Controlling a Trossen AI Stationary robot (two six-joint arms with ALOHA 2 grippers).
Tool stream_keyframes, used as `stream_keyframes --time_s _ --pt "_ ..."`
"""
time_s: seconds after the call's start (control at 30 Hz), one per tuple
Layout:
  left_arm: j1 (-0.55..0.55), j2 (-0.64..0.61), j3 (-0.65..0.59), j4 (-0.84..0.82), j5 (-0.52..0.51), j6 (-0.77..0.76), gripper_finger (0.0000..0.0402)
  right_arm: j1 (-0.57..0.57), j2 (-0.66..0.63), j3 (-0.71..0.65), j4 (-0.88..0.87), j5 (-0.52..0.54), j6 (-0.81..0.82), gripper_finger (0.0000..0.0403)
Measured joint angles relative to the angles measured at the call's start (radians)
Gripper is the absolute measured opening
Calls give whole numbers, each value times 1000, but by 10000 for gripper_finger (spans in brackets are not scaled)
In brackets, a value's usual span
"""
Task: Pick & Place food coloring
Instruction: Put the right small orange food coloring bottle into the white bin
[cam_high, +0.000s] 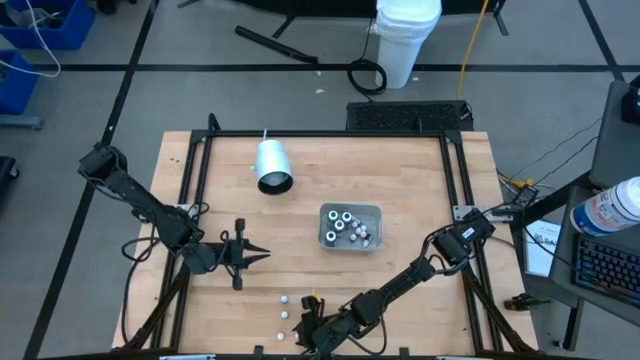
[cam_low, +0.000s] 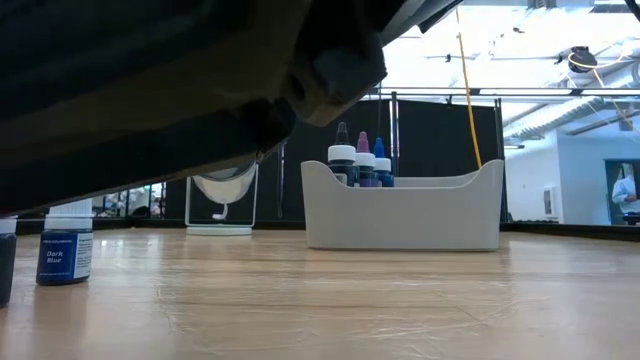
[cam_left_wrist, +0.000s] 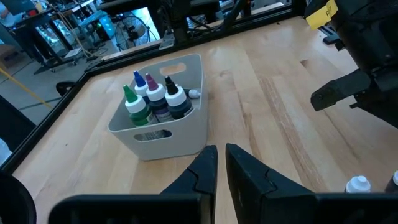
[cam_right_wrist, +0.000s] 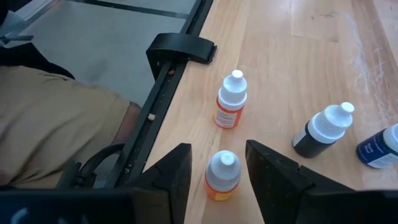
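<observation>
Robotics lab, wooden table (cam_high: 400, 190) in black metal frame (cam_high: 330, 135), cables, blue bins (cam_high: 55, 20), keyboard (cam_high: 608, 265)

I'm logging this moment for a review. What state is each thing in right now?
Right gripper: fingers open around an orange bottle, upright on the table.
Left gripper: fingers nearly shut, empty, hovering.
Second orange bottle: upright, loose.
Black bottle: upright, loose.
Blue bottle: upright, loose.
Grey tray: holds several upright bottles.
White cylinder: on its side.

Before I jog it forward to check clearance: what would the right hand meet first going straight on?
Probably the orange-labelled bottle sitting between the right hand's open fingers; a second orange bottle stands farther along that line.
</observation>
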Motion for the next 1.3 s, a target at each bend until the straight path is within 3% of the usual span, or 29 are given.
stream_keyframes --time_s 0.63,0.83,1.3 --pt "0 0 -1 22 -1 -22 42 5 0 0 1 -2 44 141" --pt "0 0 -1 23 -2 -12 42 8 -2 1 -69 -4 69 141" --pt "0 0 -1 58 -2 12 42 9 -3 -55 49 1 71 141"
